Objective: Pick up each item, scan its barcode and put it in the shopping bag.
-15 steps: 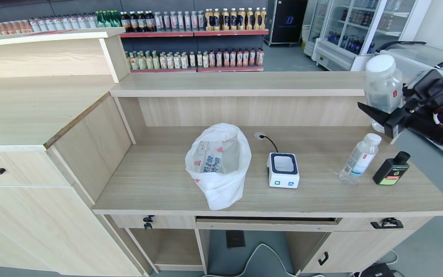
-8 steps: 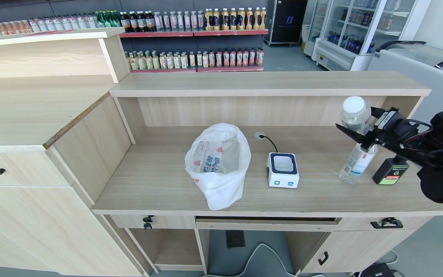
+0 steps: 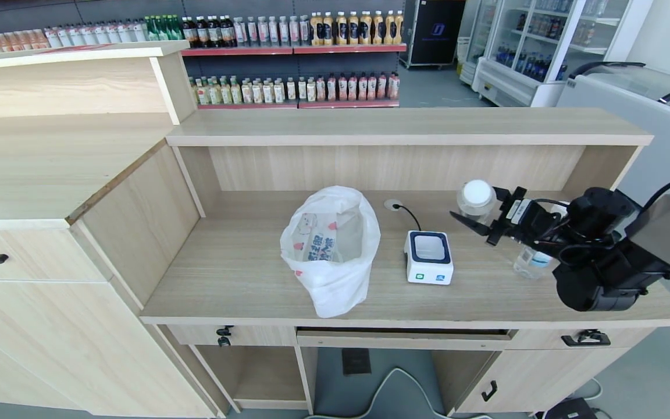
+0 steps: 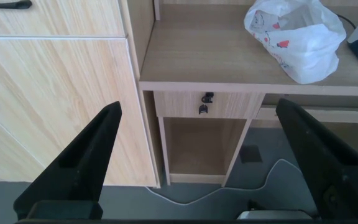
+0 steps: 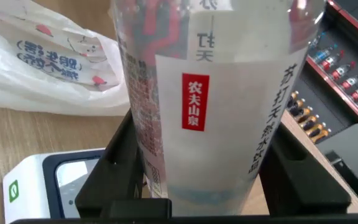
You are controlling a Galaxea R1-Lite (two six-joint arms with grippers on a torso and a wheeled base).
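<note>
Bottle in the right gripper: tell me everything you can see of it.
The bottle is clear plastic with a white cap and a white label bearing a red patch. The right gripper is shut on its body from both sides. It is held off the counter, to the right of the scanner, cap tilted toward the head camera.

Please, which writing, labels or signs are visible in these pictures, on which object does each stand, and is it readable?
Held bottle: red label with white characters, plus dark characters along its side; clear, but print is not transcribed here.
Shopping bag: blue characters and red marks, broken by creases.
Scanner: a green and a blue icon; no words legible.
Shelf bottles: labels too small to read.
</note>
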